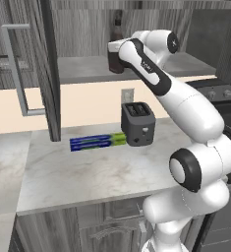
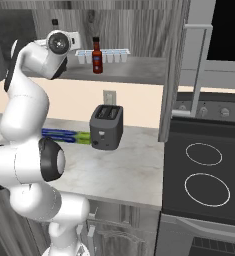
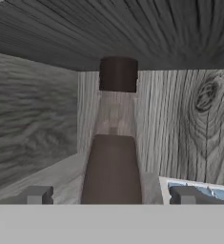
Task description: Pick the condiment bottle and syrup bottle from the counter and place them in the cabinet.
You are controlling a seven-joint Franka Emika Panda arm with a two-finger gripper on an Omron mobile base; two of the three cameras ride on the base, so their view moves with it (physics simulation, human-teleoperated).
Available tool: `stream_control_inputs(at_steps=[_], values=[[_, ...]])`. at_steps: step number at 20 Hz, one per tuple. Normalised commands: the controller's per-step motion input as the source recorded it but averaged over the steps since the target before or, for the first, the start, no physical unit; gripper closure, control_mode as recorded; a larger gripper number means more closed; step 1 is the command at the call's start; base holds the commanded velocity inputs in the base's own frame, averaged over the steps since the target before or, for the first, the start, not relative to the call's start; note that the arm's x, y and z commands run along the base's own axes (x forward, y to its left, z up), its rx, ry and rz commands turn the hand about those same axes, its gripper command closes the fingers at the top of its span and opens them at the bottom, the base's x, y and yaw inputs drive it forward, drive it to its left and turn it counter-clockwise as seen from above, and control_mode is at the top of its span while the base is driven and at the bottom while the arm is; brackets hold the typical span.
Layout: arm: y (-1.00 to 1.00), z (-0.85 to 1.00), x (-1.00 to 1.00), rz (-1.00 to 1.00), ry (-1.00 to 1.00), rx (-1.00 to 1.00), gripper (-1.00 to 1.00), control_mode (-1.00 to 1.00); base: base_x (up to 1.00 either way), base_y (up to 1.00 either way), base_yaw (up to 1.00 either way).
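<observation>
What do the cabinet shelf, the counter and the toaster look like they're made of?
Cabinet shelf: flat matte grey board, plain beside the wood-grain walls, probably laminate. Counter: pale marbled stone with faint veining and a soft sheen. Toaster: dark grey, smooth and dull, metal or plastic, hard to tell.

White robot arm with dark joints

Glossy, rounded white links [image 1: 190, 106] meet at black-ringed joints with grey round caps; two small grey fingertips [image 3: 37, 194] tip the tool [image 3: 111, 195].
</observation>
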Motion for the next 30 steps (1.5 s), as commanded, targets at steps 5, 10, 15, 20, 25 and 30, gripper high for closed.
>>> stream_control_inputs(at_steps=[5, 10, 15, 20, 25, 30], values=[[0.00, 0.00, -0.34, 0.00, -0.09, 0.00, -1.00, -1.00, 0.00, 0.00, 0.00], [-0.01, -0.05, -0.93, 0.00, -0.08, -0.01, -1.00, -1.00, 0.00, 0.00, 0.00], [-0.11, -0.11, -1.00, 0.00, -0.07, 0.00, -1.00, -1.00, 0.00, 0.00, 0.00], [-0.17, -0.27, -0.95, 0.00, -0.01, 0.00, -1.00, -1.00, 0.00, 0.00, 0.00], [-0.16, -0.52, -0.74, 0.00, 0.01, 0.00, -1.00, -1.00, 0.00, 0.00, 0.00], [-0.08, -0.71, -0.53, 0.00, 0.08, 0.00, -1.00, -1.00, 0.00, 0.00, 0.00]])
